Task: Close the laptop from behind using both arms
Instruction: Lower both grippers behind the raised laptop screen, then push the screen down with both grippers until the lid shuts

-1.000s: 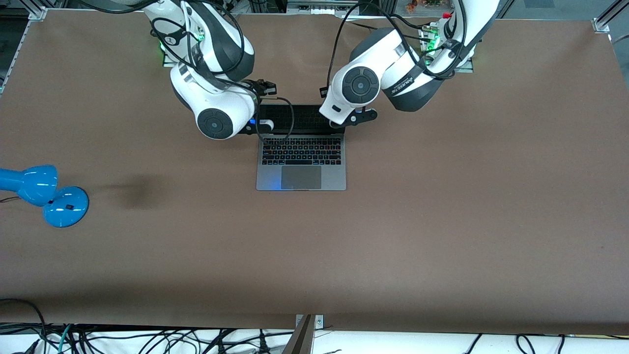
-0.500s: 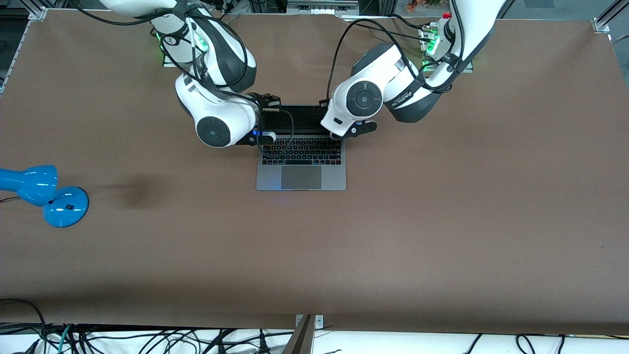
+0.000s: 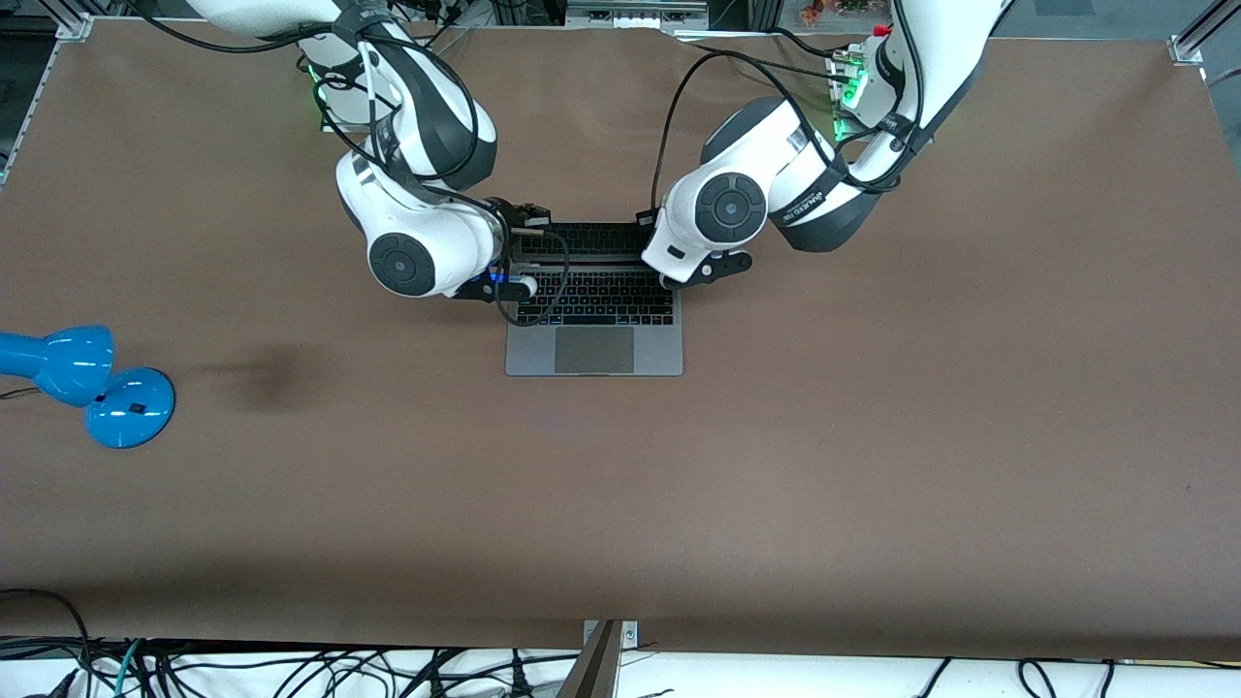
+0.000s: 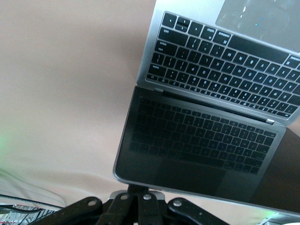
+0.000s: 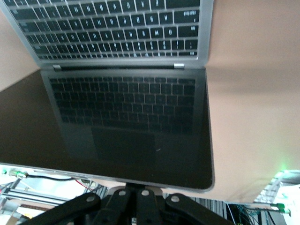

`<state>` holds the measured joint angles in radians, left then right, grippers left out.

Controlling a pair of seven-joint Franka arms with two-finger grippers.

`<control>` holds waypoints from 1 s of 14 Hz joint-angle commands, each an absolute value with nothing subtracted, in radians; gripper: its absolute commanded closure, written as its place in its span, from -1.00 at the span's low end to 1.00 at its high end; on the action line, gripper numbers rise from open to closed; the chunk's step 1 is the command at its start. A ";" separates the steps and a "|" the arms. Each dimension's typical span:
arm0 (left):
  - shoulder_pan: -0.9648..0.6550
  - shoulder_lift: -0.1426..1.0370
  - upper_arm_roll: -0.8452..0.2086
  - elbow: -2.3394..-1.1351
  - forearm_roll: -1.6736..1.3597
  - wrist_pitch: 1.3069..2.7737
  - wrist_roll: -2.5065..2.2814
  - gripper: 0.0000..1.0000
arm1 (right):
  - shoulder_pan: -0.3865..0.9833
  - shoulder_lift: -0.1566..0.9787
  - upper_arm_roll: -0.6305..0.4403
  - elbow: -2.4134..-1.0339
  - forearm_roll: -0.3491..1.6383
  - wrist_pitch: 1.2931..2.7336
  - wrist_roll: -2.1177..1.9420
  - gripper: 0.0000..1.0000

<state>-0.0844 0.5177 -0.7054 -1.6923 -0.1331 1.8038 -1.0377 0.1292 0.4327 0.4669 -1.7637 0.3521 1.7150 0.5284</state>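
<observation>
The space-grey laptop [image 3: 593, 339] lies open in the middle of the table, its lid tilted forward over the keyboard. Its dark screen [image 4: 197, 140] mirrors the keys in the left wrist view, and it also shows in the right wrist view [image 5: 126, 126]. My left gripper [image 3: 648, 225] is shut and rests against the lid's top edge at the corner toward the left arm's end. My right gripper [image 3: 528, 215] is shut and rests against the top edge at the other corner. The fingers [image 4: 139, 193] touch the lid's rim, as do the right gripper's fingers [image 5: 140, 188].
A blue desk lamp [image 3: 92, 383] lies on the brown table [image 3: 873, 436] at the right arm's end. Black cables hang from both wrists over the laptop's back edge.
Both grippers have moved toward the front camera with the lid's top edge. The lid has tipped further down over the keyboard, and the screen looks shorter in the front view.
</observation>
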 commanded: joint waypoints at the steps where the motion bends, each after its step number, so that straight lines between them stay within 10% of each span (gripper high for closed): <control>1: -0.084 0.541 -0.706 -1.667 -0.088 1.810 -1.025 1.00 | 0.123 0.426 0.459 -1.766 0.351 1.761 0.509 1.00; 14: -0.097 0.675 -0.664 -1.519 -0.025 1.829 -1.025 1.00 | 0.121 0.495 0.393 -1.711 0.299 1.861 0.428 1.00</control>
